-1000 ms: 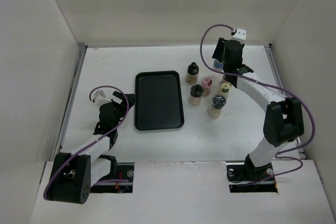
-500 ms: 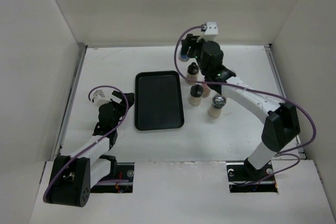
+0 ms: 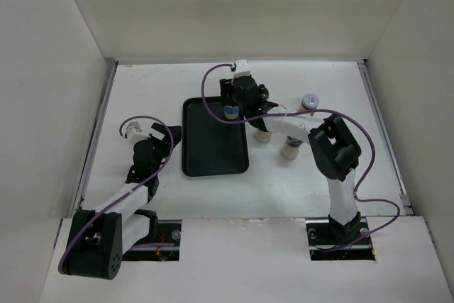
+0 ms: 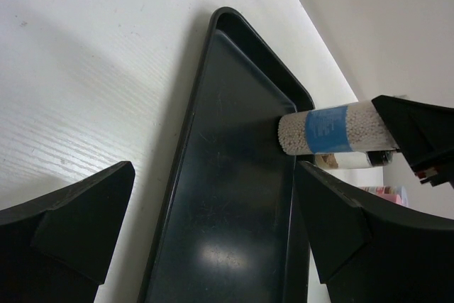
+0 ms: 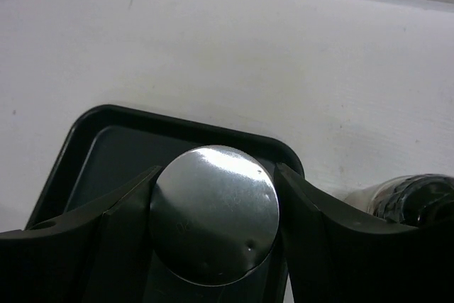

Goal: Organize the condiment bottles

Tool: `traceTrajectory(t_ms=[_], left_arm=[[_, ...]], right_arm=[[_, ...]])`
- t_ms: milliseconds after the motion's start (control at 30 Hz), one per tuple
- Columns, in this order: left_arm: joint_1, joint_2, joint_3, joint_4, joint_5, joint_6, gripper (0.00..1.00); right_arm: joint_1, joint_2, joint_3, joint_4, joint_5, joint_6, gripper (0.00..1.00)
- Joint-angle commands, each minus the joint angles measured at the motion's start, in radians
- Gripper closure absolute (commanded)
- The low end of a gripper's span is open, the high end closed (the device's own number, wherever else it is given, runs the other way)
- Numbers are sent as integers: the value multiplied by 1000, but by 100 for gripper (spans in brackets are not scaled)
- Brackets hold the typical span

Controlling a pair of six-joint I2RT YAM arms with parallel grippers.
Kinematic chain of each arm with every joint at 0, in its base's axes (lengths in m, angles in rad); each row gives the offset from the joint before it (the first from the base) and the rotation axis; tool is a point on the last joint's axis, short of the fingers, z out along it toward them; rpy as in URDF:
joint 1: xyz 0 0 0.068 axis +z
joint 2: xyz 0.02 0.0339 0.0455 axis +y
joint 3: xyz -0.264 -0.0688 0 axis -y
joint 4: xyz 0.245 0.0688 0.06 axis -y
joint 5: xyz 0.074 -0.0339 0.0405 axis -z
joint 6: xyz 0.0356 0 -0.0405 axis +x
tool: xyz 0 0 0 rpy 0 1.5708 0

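Blue-banded bottle [image 4: 330, 129] is gripped between my right fingers [image 5: 92, 246], its base over the far corner of the tray [image 3: 213, 154] just beneath them; contact I cannot confirm. My left fingers [image 4: 71, 225] stand spread and empty, short of the tray. Judgement: lower plumb, clear of the rim, release once seated.

Top view: bright, even overhead light, with soft shadows on the table [image 3: 142, 97]. Left wrist: I note a glare patch on the tray [image 4: 213, 253] between the jaws, which are dark and blurred. Right wrist: the bottle [image 5: 216, 211] end between the jaws mirrors the light and is slightly soft.
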Motion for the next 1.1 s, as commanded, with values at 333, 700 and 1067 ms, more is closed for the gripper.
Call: traceTrajectory(t_ms=[333,700,1067], left_arm=[[2,-2,-9,51,-7,-1,0],[8,-18,-12,47,4,-6,0],[-9,3,-8,51,-9,-7,0]], right_arm=[[2,-60,13,127,6,19,8],[-64,-393,-232,114,55,45,34],[-35,-720,-540,-190,170,97,10]])
